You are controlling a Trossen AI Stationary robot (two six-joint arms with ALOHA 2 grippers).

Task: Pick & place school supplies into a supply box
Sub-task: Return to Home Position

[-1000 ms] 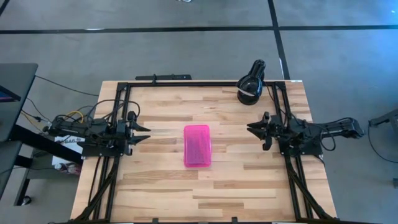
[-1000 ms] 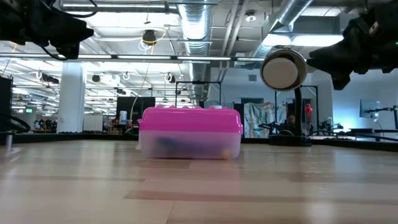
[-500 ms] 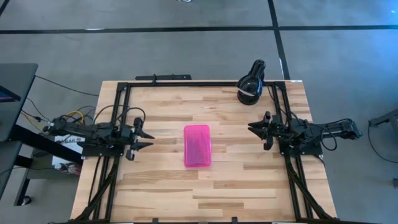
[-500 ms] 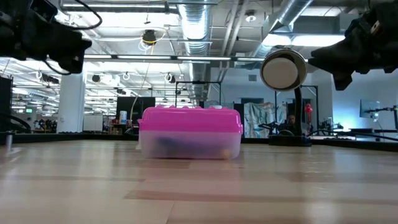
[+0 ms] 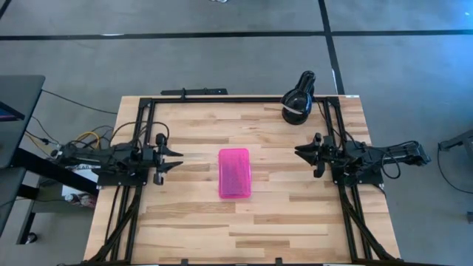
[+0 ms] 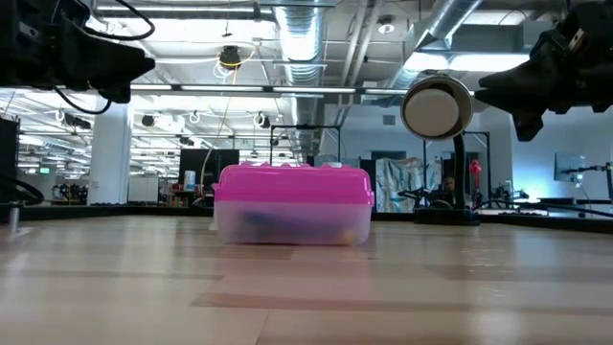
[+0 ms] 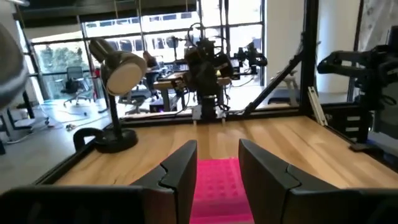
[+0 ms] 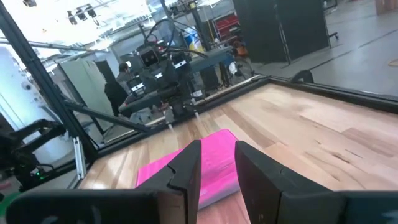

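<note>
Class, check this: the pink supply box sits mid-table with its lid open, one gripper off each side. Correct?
No: the supply box has its lid shut, as the low view shows. It does sit mid-table, with the left gripper and right gripper off either side.

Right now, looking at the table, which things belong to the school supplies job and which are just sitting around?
Part of the job: pink supply box, lid shut; supplies dimly visible through its clear base.
Just there: black lamp, at the edge of the table, on the right arm's side.
</note>
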